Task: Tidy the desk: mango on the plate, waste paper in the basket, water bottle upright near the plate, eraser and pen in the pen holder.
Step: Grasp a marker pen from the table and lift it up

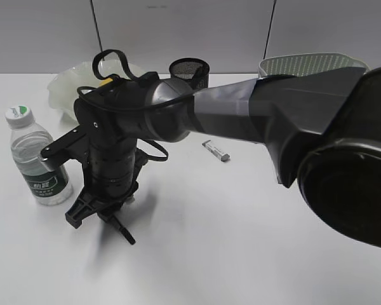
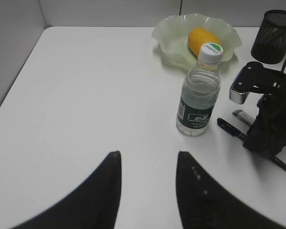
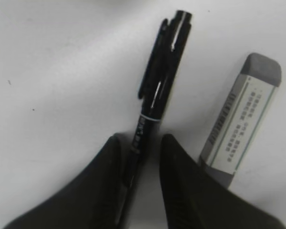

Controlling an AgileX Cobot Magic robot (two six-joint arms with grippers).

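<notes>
Pen (image 3: 155, 90), slim black plastic, lies between the right pincer's (image 3: 140, 162) half-spread fingers; centre them, then squeeze before lifting.

Grey partition wall (image 1: 178, 32) (seamed panels) behind.

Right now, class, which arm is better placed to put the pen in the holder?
Right. Its end effector already straddles the pen on the desk, while the left end effector hangs empty over bare tabletop, short of the water bottle.
</notes>
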